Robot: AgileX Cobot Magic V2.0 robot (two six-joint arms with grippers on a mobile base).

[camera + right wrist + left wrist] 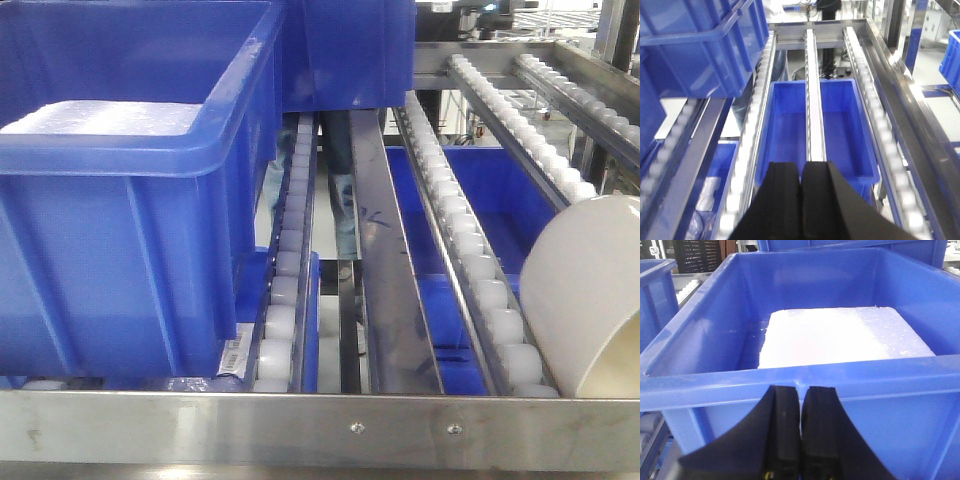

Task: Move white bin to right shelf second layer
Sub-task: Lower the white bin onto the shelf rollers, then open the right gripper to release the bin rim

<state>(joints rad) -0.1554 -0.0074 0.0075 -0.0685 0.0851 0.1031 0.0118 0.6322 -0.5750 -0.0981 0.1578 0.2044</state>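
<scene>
White bin [585,300] lies tipped on roller shelf [470,250], near right. Left gripper [801,405] and right gripper [801,175] clenched, empty. Placement apparently done.

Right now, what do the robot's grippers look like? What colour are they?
Both look alike. The left gripper has two matte black fingers, wide at the base and narrowing to flat, squared tips. Tiny yellowish marks show near the bottom of its fingers. The right gripper has the same black, wedge-shaped fingers with smooth faces. No cables, sleeves or writing show in these views, and the arms themselves are out of sight.
</scene>
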